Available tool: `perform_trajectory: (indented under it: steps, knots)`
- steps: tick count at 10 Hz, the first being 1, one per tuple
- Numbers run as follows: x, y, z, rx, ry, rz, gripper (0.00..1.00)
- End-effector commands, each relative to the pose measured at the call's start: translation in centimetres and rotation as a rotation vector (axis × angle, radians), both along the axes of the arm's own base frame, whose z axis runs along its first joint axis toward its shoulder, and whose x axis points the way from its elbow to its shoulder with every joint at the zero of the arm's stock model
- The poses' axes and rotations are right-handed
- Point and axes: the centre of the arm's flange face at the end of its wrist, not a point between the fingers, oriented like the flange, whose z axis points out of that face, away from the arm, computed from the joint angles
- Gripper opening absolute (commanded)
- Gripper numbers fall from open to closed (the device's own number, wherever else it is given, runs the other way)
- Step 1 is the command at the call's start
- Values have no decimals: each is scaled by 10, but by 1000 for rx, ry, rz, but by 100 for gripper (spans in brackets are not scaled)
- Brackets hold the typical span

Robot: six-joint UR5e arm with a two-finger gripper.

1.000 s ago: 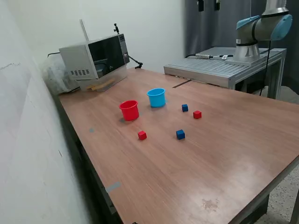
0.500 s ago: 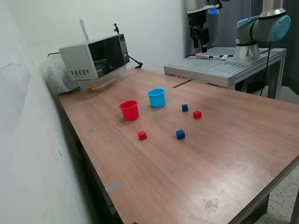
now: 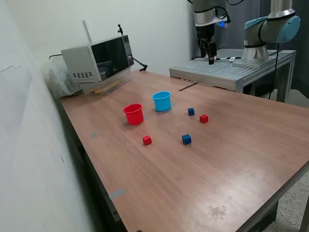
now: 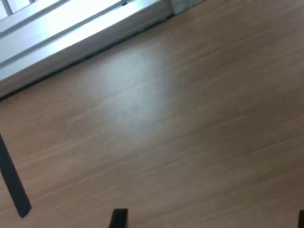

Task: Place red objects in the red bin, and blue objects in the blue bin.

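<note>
Cubes and cups are all laid out on the brown table [image 3: 231, 159], while the gripper [image 3: 211, 59] is held high at the far edge, well apart from every one of them. From the gripper, the whole set lies toward the exterior view's left and nearer that camera, so a long reach down and across is judged to be needed before anything can be grasped.

Of the larger things, the red cup [image 3: 133, 114] is stood upright with its mouth up, and the light blue cup [image 3: 162, 101] is stood upright just beside it, toward the exterior view's right and slightly farther back. Being round, neither is given any long axis.

Four small cubes are scattered in front of the cups, none yet in a cup. One dark blue cube [image 3: 191, 111] and one red cube [image 3: 203, 118] are set near each other, and these are judged to be the nearest to the gripper. A second dark blue cube [image 3: 186, 139] and a second red cube [image 3: 147, 140] are placed closer to the camera, well apart from each other. No long axis is offered by a cube; only the slant of the flat faces would have to be matched by the fingers.

Bare wood, a metal platform, a dark strip and dark finger tips at the frame's edge are seen in the wrist view, with a wide gap between them, so the fingers are judged to be spread apart and empty.
</note>
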Motion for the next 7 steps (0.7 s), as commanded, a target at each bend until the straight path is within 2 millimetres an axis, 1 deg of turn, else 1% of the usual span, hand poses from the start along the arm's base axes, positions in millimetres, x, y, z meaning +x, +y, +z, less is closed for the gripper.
perform_trajectory:
  steps: [1, 2, 3, 5, 7]
  knots:
    - [22, -16, -8, 41, -17, 49, 100]
    - [29, -17, -12, 84, -30, 66, 100]
    - [37, -26, -15, 105, -42, 95, 100]
    - [35, -21, -14, 96, -44, 91, 100]
    - [33, -25, -14, 60, -37, 89, 100]
